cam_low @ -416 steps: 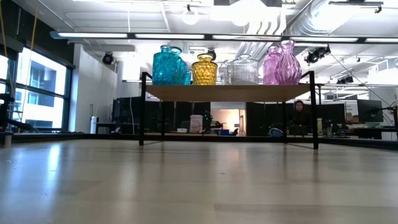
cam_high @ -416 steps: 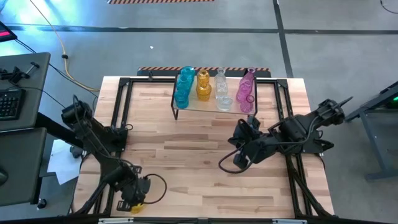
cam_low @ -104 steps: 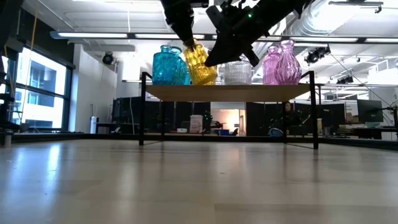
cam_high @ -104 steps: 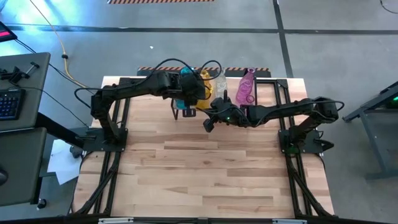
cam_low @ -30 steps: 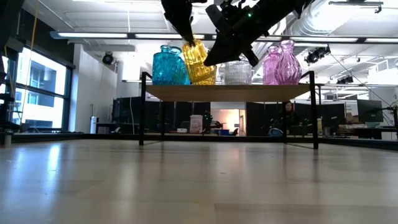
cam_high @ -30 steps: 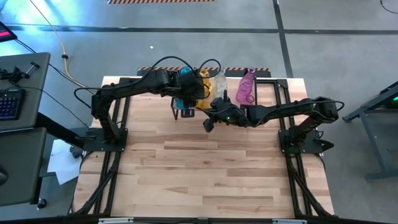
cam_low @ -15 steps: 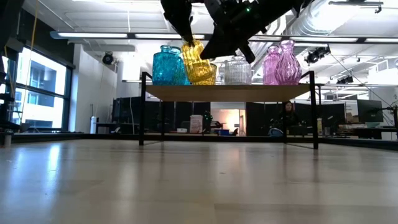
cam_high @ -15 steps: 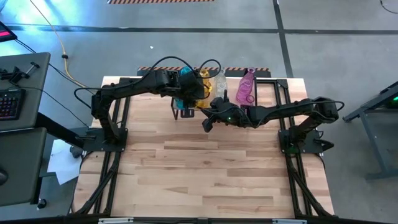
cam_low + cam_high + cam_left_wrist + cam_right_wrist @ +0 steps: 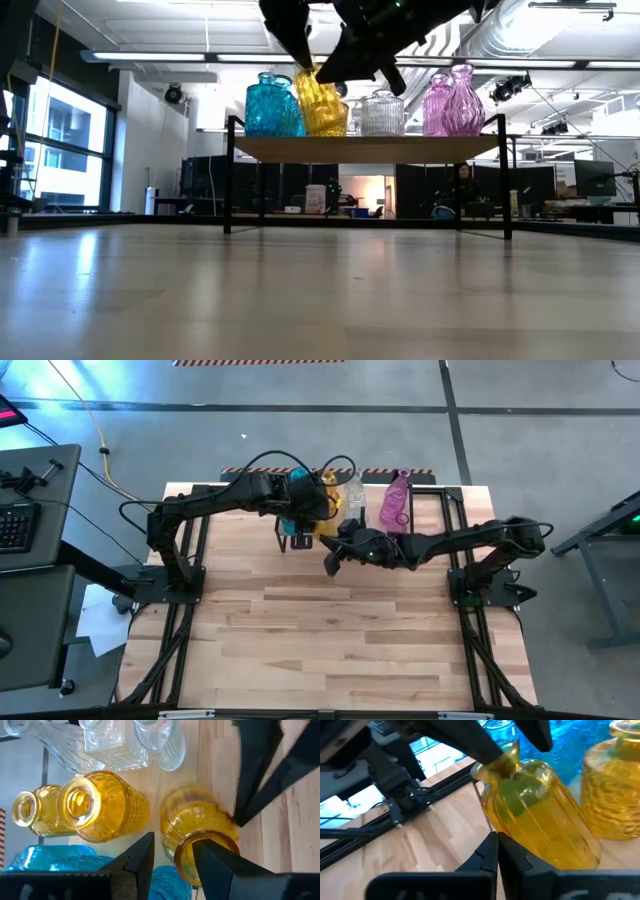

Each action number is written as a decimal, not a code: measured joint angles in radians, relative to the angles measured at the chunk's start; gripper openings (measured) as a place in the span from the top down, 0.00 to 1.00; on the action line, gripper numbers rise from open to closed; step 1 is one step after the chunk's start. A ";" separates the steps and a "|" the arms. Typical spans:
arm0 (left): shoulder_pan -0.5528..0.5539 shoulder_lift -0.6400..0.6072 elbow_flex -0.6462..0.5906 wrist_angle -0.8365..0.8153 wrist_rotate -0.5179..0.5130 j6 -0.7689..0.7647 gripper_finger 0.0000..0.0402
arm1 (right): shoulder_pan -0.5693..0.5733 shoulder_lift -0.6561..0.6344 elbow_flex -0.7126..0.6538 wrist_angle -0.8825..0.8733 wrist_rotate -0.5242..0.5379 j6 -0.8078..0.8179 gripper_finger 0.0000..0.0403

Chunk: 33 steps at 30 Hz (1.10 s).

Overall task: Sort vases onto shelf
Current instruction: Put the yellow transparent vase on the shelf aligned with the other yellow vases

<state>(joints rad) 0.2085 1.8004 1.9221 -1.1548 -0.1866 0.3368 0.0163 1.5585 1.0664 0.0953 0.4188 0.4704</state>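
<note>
Left fingers point(image 9: 172, 851) pinch tilted yellow vase's point(image 9: 200, 827) rim; right fingers point(image 9: 496, 851) closed.

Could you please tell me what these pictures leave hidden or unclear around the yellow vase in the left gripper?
- High view: the yellow vase is partly hidden beneath the left gripper.
- Low view: both grippers are cut off by the top edge.
- Right wrist view: the vase's base is hidden behind the right gripper, so its seating on the shelf is unclear.

Bright, even light falls from ceiling strip lamps point(image 9: 150, 57) in the low view. The near tabletop point(image 9: 300, 300) is blurred and shiny there. Wrist views are soft up close; the yellow vase point(image 9: 540, 815) glows translucent.
</note>
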 joint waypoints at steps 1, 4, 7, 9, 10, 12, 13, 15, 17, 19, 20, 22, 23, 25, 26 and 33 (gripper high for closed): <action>0.000 0.000 0.000 0.004 0.000 0.005 0.69 | -0.004 0.000 0.000 -0.001 0.000 -0.001 1.00; 0.000 0.000 0.001 0.016 0.000 0.007 0.69 | -0.012 0.000 0.000 -0.001 -0.001 -0.002 1.00; -0.002 0.000 0.001 0.027 0.000 0.006 0.69 | -0.016 0.000 0.000 -0.001 -0.001 -0.006 1.00; -0.005 0.000 0.001 0.026 -0.002 0.006 0.69 | -0.017 0.000 0.000 -0.001 -0.002 -0.008 1.00; -0.006 0.000 0.001 0.026 -0.003 0.006 0.69 | -0.017 0.000 0.000 -0.001 -0.003 -0.008 1.00; -0.009 0.000 0.001 0.026 -0.006 0.006 0.69 | -0.017 0.000 0.000 -0.001 -0.004 -0.008 1.00; -0.010 0.000 0.001 0.026 -0.006 0.006 0.69 | -0.017 0.000 0.000 -0.001 -0.004 -0.008 1.00; -0.013 0.000 0.001 0.027 -0.009 0.006 0.69 | -0.017 0.000 0.000 -0.001 -0.004 -0.008 1.00; -0.013 0.000 0.001 0.030 -0.014 0.006 0.69 | -0.017 0.000 0.000 -0.001 -0.003 -0.008 1.00; -0.013 0.000 0.001 0.035 -0.024 0.007 0.69 | -0.017 0.000 0.000 -0.001 -0.003 -0.008 1.00; -0.013 0.000 0.001 0.039 -0.031 0.007 0.69 | -0.017 0.000 0.000 -0.001 -0.003 -0.008 1.00; -0.013 0.000 0.001 0.053 -0.036 0.008 0.69 | -0.017 0.000 0.000 -0.001 -0.003 -0.008 1.00; -0.013 0.000 0.001 0.059 -0.036 0.008 0.69 | -0.017 0.000 0.000 -0.001 -0.003 -0.008 1.00; -0.013 0.000 0.001 0.060 -0.039 0.008 0.69 | -0.017 0.000 0.000 -0.001 -0.003 -0.008 1.00; -0.013 0.000 0.001 0.060 -0.041 0.008 0.69 | -0.017 0.000 0.000 -0.001 -0.003 -0.008 1.00; -0.013 0.000 0.001 0.060 -0.054 0.011 0.69 | -0.017 0.000 0.000 -0.001 -0.003 -0.008 1.00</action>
<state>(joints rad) 0.1959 1.8000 1.9232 -1.0946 -0.2410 0.3474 -0.0002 1.5584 1.0660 0.0940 0.4160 0.4629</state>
